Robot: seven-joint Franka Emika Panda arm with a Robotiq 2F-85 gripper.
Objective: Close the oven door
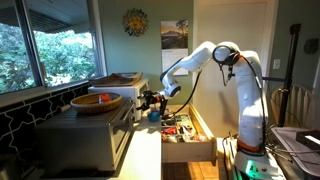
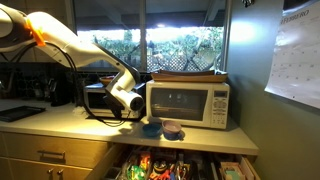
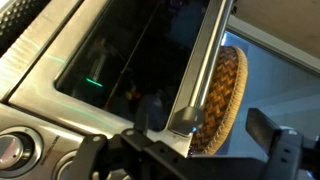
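Note:
The oven door (image 3: 110, 70) fills the wrist view: a dark glass window in a silver frame, with a silver bar handle (image 3: 205, 60) along its edge. My gripper (image 3: 207, 118) is open, one finger on each side of the handle's end, holding nothing. In an exterior view the grey oven (image 1: 85, 140) stands at the near left, and my gripper (image 1: 150, 100) is at its upper front edge. The door stands close to upright; I cannot tell whether it is fully shut. In an exterior view my gripper (image 2: 128, 102) is beside the left end of a pale windowed appliance (image 2: 187, 103).
A wicker basket (image 1: 97, 101) sits on top of the oven and shows behind the handle in the wrist view (image 3: 225, 95). An open wooden drawer of clutter (image 1: 185, 128) juts out below the counter. A blue object (image 2: 150, 126) lies on the counter near my gripper. A control knob (image 3: 10, 150) shows beside the door.

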